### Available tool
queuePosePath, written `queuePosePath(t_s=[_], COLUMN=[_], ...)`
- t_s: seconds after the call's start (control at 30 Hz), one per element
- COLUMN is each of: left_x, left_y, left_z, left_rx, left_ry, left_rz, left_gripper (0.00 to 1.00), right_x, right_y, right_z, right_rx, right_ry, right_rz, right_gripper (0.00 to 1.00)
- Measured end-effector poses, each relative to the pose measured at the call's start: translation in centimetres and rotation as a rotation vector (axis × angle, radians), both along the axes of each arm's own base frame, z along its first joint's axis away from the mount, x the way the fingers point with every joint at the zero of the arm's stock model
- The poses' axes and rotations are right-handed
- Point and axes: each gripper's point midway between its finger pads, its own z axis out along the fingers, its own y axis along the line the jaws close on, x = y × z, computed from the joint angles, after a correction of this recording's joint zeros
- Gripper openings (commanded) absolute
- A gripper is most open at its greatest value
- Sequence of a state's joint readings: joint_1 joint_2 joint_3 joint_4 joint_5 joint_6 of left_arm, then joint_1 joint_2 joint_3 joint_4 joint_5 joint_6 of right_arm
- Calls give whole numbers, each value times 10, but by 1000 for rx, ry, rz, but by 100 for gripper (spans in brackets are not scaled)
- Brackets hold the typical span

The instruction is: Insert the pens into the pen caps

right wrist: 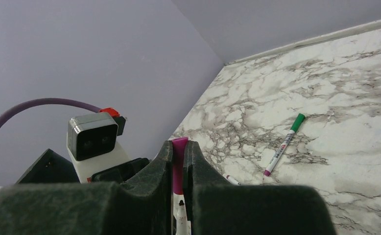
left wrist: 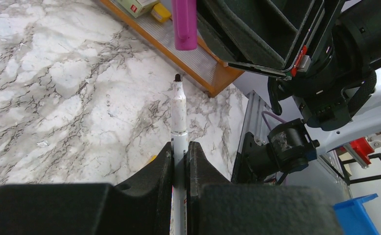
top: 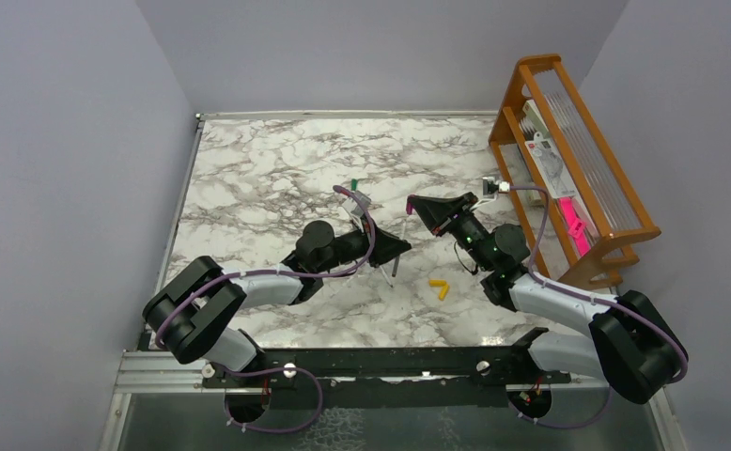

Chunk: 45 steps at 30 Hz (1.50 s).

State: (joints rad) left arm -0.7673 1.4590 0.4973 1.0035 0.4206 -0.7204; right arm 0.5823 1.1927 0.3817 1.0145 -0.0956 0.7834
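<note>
Right now my left fingers (left wrist: 156, 171) are clamped tight on a pen (left wrist: 179, 122). The white barrel is pinched between the pads and the dark tip pokes up past them. In the left wrist view that tip points toward the mouth of the magenta cap (left wrist: 184, 24) and sits close to it, but there is a gap and the tip is not inside.

My right fingers (right wrist: 201, 171) are pressed together on the same magenta cap (right wrist: 179, 152), which stands upright between the pads. The pen's tip shows just under it in the slot. From the top camera, the two pairs of fingers meet nose to nose over the middle of the desk (top: 249, 169). The cap (top: 408, 204) is at the right arm's tip, and the pen (top: 395, 268) hangs slanted from the left one.

Further out, two yellow caps (top: 439, 287) lie touching in an L on the marble, near the right arm. A green-capped pen (right wrist: 282, 144) lies flat on the desk, well apart from the fingers toward the far wall. A wooden rack (top: 631, 228) stands along the right edge. I cannot make out the items in it.
</note>
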Motion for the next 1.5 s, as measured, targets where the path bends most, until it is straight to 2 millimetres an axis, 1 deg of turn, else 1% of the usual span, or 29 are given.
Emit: queuePosePath(t_s=[0.27,0.5,0.67,1.03,1.27,1.5], left_x=[-1,0,0,0,0,0], left_y=[-2,-4,-4,-5,-6,-6], left_z=[0,5,4,2,-4,-4], left_rx=[-4,-13,-11,-7,3,4], left_ry=[4,-4,-2,1,12,13], left_rz=[-13,-19,-20,-22,-24,-23], left_gripper=[0,0,0,0,0,0], right_x=[-1,-3,-5,-6,-6,-7], right_y=[1,2,1,3,6,8], right_z=[0,-3,-11,-12,-20,-20], right_rx=[-4,-18,-32,-35,-48,-45], right_ry=[-3,-7,3,3,17,7], right_rz=[6,15,20,31,49,58], right_gripper=[1,1,1,1,1,1])
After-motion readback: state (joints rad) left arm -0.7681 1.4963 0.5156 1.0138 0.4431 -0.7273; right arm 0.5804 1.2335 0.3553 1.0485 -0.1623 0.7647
